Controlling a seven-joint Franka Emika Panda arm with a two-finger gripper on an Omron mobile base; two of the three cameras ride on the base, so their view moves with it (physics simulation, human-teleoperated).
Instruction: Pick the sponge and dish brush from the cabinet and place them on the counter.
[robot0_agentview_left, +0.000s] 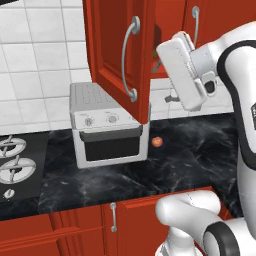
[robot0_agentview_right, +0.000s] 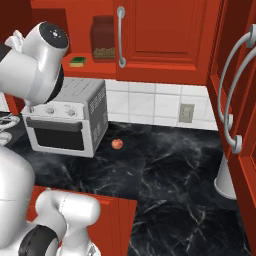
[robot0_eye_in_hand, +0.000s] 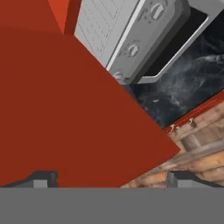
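Up in the cabinet (robot0_agentview_right: 165, 40): the door (robot0_agentview_left: 117, 55) stood swung wide, likely to give the arm a way in to the shelf (robot0_agentview_right: 85, 70).
Sponge (robot0_agentview_right: 77, 61): lay flat on the shelf's front edge, just beside a dark jar (robot0_agentview_right: 103, 39); green top, yellow body.
Dish brush: I could not make it out.
Gripper (robot0_eye_in_hand: 109, 179): raised near the cabinet opening, jaws spread wide, nothing between them; the hand view faced the red door panel, with the toaster oven (robot0_eye_in_hand: 135, 35) beyond.
Sponge relative to gripper: apart from it, not yet reached, judging by the empty jaws.
Surface (robot0_agentview_right: 170, 165): black marble, carrying the toaster oven and a small red fruit (robot0_agentview_right: 117, 144), with bare room for both items.
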